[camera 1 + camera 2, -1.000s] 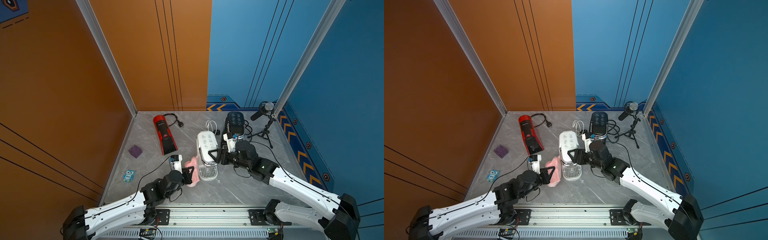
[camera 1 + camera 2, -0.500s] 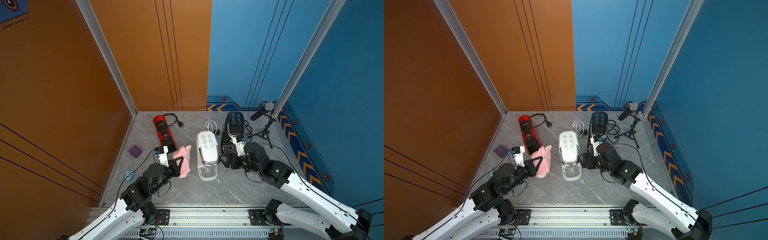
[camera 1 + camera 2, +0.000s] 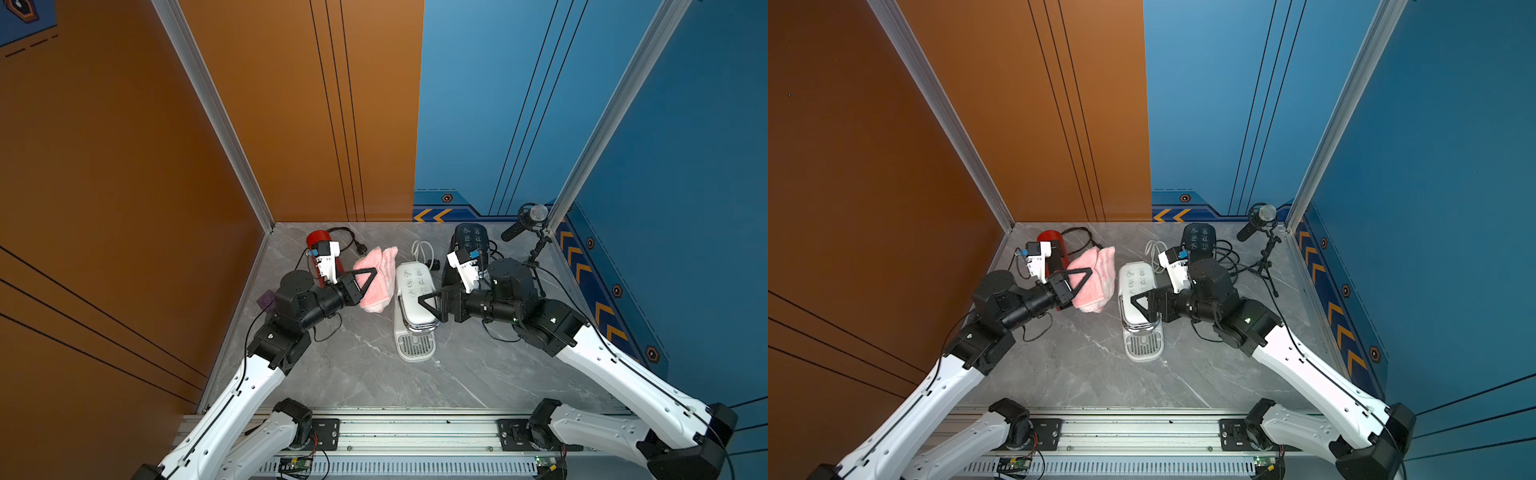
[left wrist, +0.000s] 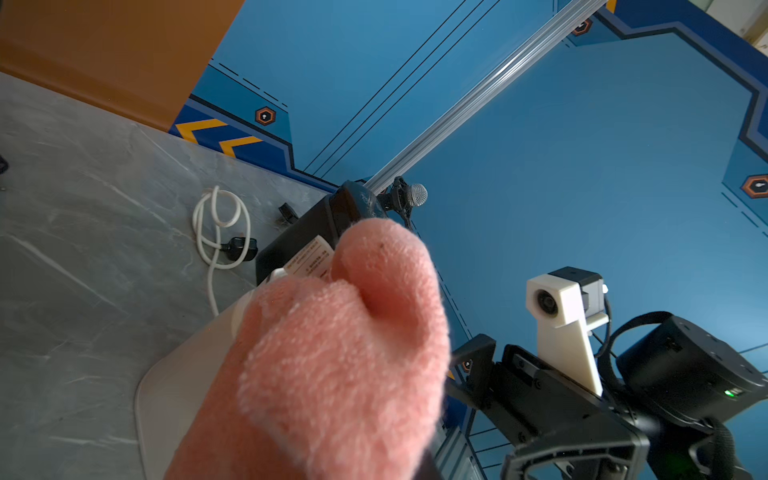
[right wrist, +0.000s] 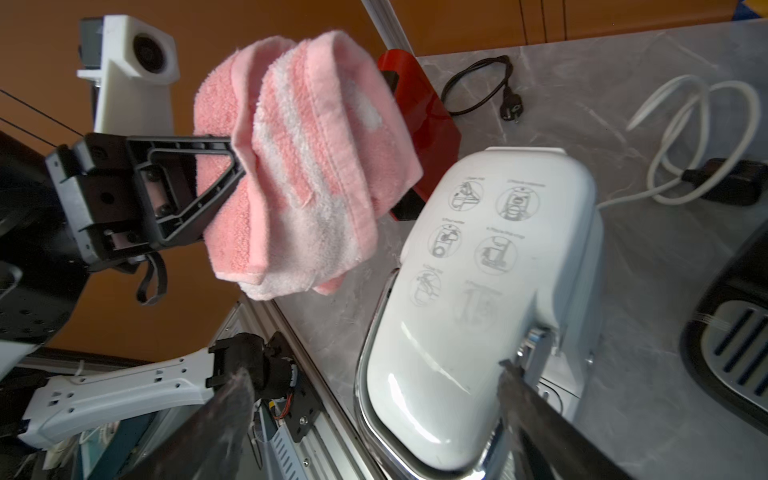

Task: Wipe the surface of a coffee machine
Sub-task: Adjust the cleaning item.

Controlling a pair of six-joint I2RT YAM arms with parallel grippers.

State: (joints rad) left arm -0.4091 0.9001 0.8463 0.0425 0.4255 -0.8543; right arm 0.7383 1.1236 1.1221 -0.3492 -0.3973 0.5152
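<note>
Jaws on the left gripper are clenched on the pink towel, which hangs folded and bunched from them, clear of the grey marble surface. From where I stand the towel sits just beside the white coffee machine, on its left flank; the right wrist view shows a sliver of space between the cloth and the machine's rounded top.

Over on the other side, the right gripper has its jaws spread wide, one on either side of the machine's front end near the chrome trim. They look released rather than pressing, though the fingers are blurred up close and I cannot say for certain whether one grazes the trim.

That white machine stands upright near the middle of the surface, with its drip tray facing the rail and printed pictograms on its lid. Behind it lies a coiled white cable. A black coffee machine stands behind the right arm, and a microphone on a small tripod sits in the far right corner. A red coffee machine is partly hidden behind the left wrist camera, with a black cord beside it. A small purple object rests by the left wall.
</note>
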